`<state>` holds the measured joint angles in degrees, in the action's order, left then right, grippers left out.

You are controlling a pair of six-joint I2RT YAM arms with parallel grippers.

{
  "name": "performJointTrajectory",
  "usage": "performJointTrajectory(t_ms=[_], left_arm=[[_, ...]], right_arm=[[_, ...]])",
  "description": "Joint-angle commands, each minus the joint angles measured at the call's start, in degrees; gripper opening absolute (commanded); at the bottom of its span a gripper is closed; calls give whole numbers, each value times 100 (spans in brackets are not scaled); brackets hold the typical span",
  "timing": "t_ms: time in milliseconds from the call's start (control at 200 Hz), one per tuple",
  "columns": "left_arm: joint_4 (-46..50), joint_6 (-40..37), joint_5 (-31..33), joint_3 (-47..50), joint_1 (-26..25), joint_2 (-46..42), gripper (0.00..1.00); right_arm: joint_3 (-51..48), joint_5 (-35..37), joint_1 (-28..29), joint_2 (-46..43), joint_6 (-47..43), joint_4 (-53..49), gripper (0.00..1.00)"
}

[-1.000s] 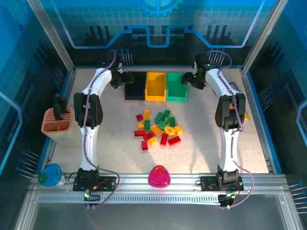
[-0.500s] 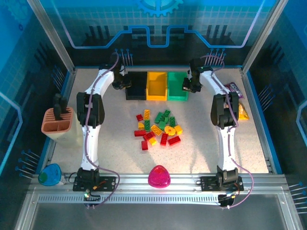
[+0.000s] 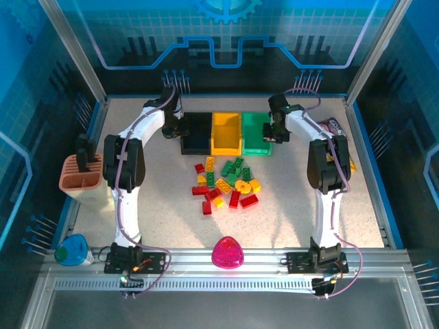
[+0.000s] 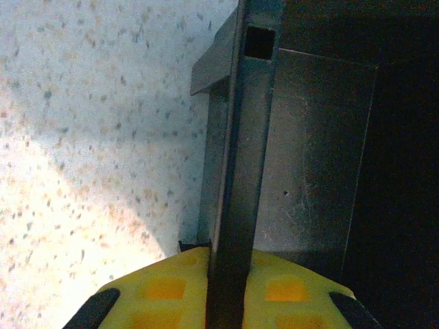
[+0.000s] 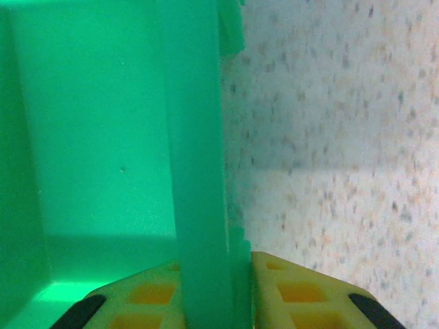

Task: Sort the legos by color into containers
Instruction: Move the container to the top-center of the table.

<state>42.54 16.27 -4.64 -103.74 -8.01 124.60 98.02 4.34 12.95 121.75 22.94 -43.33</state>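
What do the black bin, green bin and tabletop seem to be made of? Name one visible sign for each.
The black bin looks like moulded plastic: smooth, dull sheen, thin even wall. The green bin is likely plastic too: glossy, slightly translucent where lit. The tabletop looks hard, matt and speckled; laminate or stone-look, cannot tell which.

bins (image 3: 226,131) side by side, brick pile (image 3: 226,184) in front, holder (image 3: 82,179) far left
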Motion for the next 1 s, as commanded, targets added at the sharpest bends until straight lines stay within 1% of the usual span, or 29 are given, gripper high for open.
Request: performJointTrajectory(t_ms=[0, 100, 180, 215, 265, 425, 490, 605, 750, 936, 996], left_arm=[[-17, 433, -250, 366, -204, -224, 9], [35, 413, -204, 515, -218, -324, 10], [52, 437, -209, 612, -227, -413, 14], [53, 454, -191, 642, -227, -451, 19], [52, 474, -169, 671, -227, -496, 30], [44, 517, -144, 598, -225, -543, 49], [77, 536, -136, 504, -227, -509, 55], [135, 553, -134, 297, -216, -455, 59], [148, 532, -140, 91, -184, -432, 65], [189, 562, -245, -95, -87, -340, 67], [175, 562, -256, -94, -69, -329, 67]], right_arm=[[-567, -408, 364, -480, 141, -53, 25], [-985, -394, 373, -690, 175, 143, 26], [-1083, -346, 372, -738, 213, 165, 29], [-1088, -354, 369, -745, 213, 190, 32], [-1057, -346, 374, -750, 211, 218, 37], [-557, -400, 366, -539, 72, 141, 40], [-280, -384, 370, -408, 48, -10, 40], [57, -315, 363, -285, 46, -157, 45], [100, -328, 365, -310, 30, -186, 52], [46, -368, 363, -376, 38, -266, 58], [-39, -381, 362, -435, 46, -216, 59]])
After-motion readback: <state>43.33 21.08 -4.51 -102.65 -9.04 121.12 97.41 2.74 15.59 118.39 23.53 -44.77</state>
